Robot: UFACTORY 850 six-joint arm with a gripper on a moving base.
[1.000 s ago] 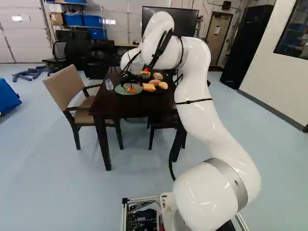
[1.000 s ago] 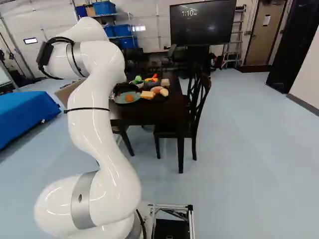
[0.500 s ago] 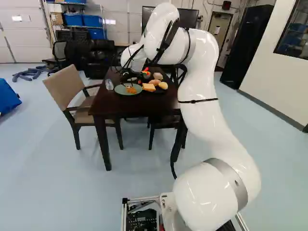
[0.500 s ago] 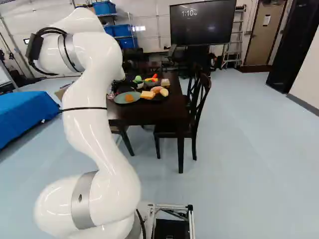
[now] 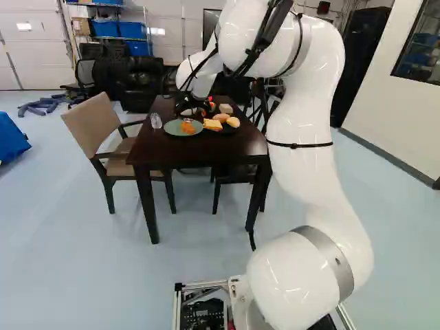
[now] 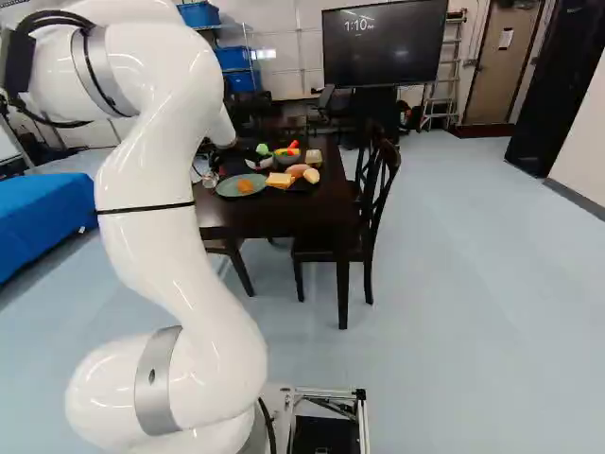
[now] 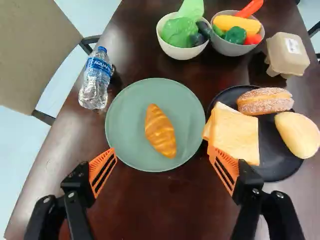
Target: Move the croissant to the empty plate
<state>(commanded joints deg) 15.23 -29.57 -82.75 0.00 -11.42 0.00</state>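
On the green plate (image 7: 122, 125) sits the croissant (image 7: 160, 131), so the job looks done, with maybe just backing off to do, and the fingers (image 7: 101, 163) near that plate are wide open, holding nothing.

I see a pale blue floor (image 6: 473, 284) under the dark desk (image 5: 158, 148), with 1 beige armchair (image 5: 93, 127) and 2 dark wooden chairs (image 6: 317, 252) on opposite sides. Beyond, I have 1 large screen (image 6: 383, 47), a ladder (image 6: 444, 106) and a brownish door (image 6: 506, 61). My left base view shows a dark-framed window (image 5: 421, 48) in the white right-hand wall (image 5: 385, 110).
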